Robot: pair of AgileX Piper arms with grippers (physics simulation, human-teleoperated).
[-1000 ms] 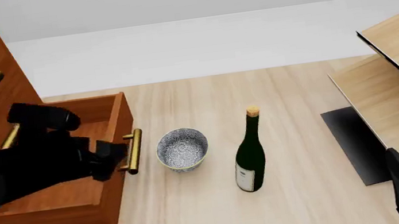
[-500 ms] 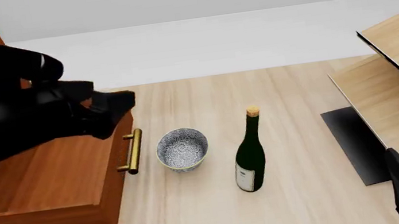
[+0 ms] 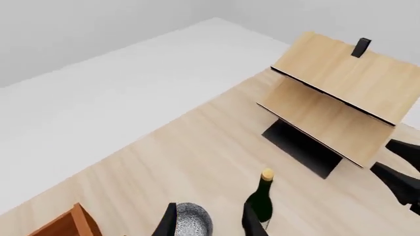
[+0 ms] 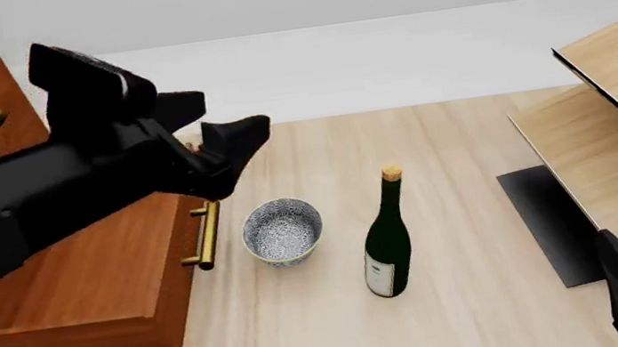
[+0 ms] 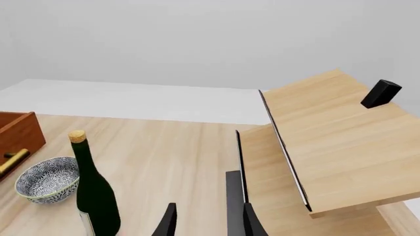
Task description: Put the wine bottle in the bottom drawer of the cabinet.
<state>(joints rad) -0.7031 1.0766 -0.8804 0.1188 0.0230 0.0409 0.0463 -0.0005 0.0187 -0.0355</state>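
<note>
Left arm (image 4: 72,196) hides bottom drawer (image 4: 96,282) interior; both grippers' fingers apart, empty

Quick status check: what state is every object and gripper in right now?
bottom drawer: pulled open, nothing visible inside.
wine bottle: upright on the table, corked, not held.
bowl: upright, empty, between drawer and bottle.
left gripper: fingers apart, holding nothing, above the drawer front.
right gripper: fingers apart, holding nothing, away from the bottle.
</note>
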